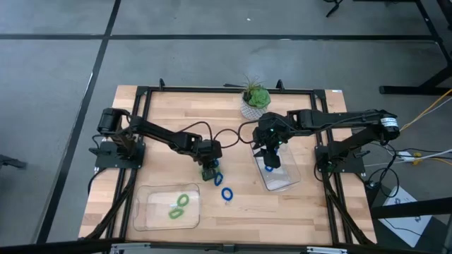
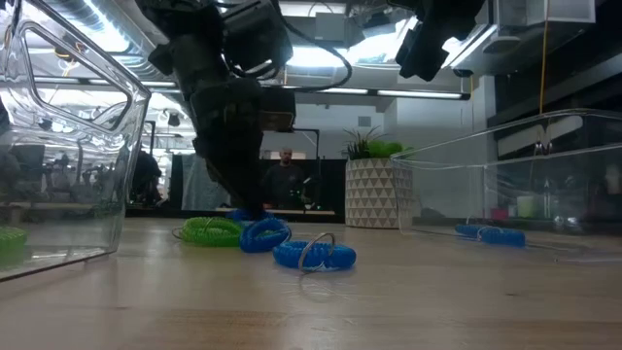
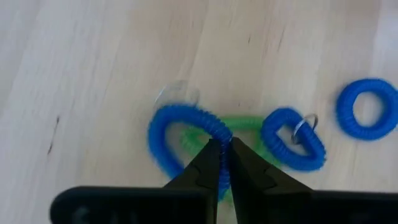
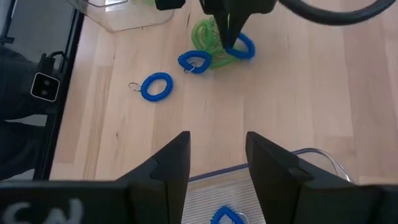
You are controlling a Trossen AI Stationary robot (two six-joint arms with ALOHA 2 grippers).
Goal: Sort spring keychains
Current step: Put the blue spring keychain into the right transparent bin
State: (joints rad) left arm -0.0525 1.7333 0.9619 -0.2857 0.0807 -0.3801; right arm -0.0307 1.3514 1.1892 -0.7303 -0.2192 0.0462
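The left gripper [image 1: 210, 171] is down at the table's middle, on a small cluster of spring keychains. The left wrist view shows what the high view cannot: its 2 fingers [image 3: 211, 163] are pressed almost together, their tips at the coil of a blue keychain [image 3: 180, 134], with a green keychain [image 3: 239, 124] lying partly under it and a second blue keychain [image 3: 292, 138], carrying a metal ring, just to the right. Whether the tips actually pinch the coil cannot be told. A third blue keychain [image 3: 368, 108] lies apart from the cluster, farther right; the high view places it nearer the front edge [image 1: 227, 193].

The low view shows the cluster resting on the wooden table [image 2: 389, 301], the green loop flat at the left and the blue ones beside it.

The right gripper [image 1: 269, 156] hangs over the right clear tray [image 1: 282, 180]. The right wrist view shows its fingers [image 4: 166, 163] partly open and holding nothing, with 1 blue keychain [image 4: 226, 217] in the tray below it.

The high view shows the left clear tray [image 1: 145, 212] near the front left, holding 2 green keychains [image 1: 179, 206]. A potted plant [image 1: 255, 99] stands at the far edge of the table.
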